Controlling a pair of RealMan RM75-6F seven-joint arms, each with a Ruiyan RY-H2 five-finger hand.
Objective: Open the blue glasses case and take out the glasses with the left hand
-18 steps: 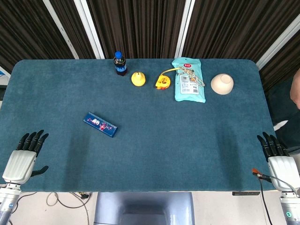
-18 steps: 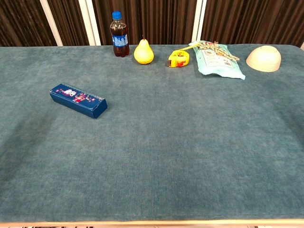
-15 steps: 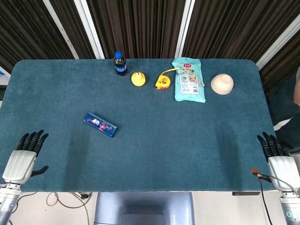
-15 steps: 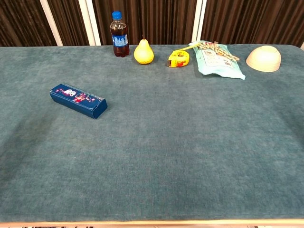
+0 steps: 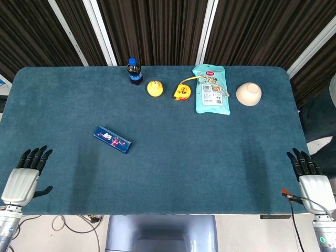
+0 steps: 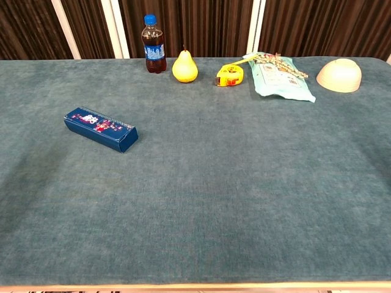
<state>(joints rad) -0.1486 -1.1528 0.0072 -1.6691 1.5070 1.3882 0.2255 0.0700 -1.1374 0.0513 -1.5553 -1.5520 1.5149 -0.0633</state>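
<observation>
A wide teal felt-covered table [image 5: 210, 157] fills the head view, and the whole near half of it lies bare cloth from edge to edge. The clutter keeps to the far edge: a small dark cola bottle with a blue cap [image 5: 134, 71], a yellow pear [image 5: 154, 88], a yellow tape measure [image 5: 181, 92], a pale turquoise packet with a printed label [image 5: 212, 90] and an upturned cream bowl [image 5: 249, 94], all in a loose row and well apart from the near rim.

Down at the near left corner sits the left hand [image 5: 23, 178], palm down over the table's rim, dark fingers [image 5: 34, 157] straight and fanned toward the far side, thumb out to the side, holding nothing. Over at the near right corner, the right hand [image 5: 310, 178] mirrors it, fingers spread and pointing forward, likewise gripping nothing. Neither hand shows in the chest view.

The long blue rectangular glasses case with a flowered pattern on its lid [image 5: 112, 139] lies flat on the left half of the table, lid closed, angled diagonally, well apart from the left hand and from the far row. The chest view shows the glasses case [image 6: 101, 129] the same way, closed and alone on the cloth.
</observation>
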